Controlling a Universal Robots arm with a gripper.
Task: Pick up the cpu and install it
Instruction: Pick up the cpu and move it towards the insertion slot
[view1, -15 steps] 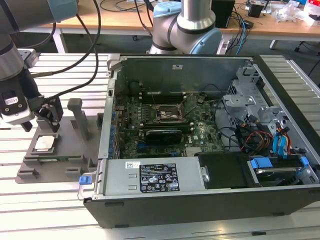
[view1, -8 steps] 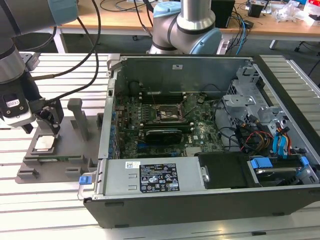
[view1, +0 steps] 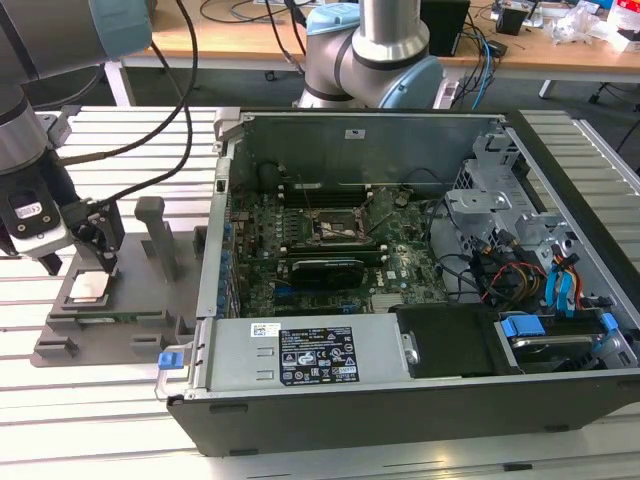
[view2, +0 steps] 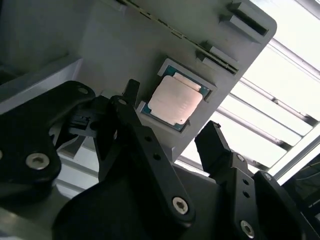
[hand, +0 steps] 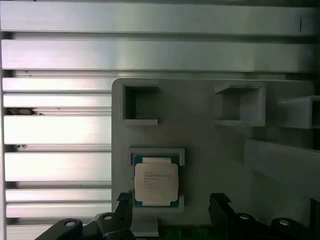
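The cpu is a small square chip with a pale metal top, lying flat in a recess of a grey holder plate at the exterior view's left. My gripper hovers just above it, open, with nothing between its black fingers. In both wrist views the cpu lies between and beyond the two fingertips, apart from them. The open computer case sits to the exterior view's right, and its black socket frame is on the green board inside.
Grey upright posts stand on the holder plate beside the gripper. A long black graphics card lies in front of the socket. Cables and blue-tabbed drive bays fill the case's right side. Another arm's base stands behind the case.
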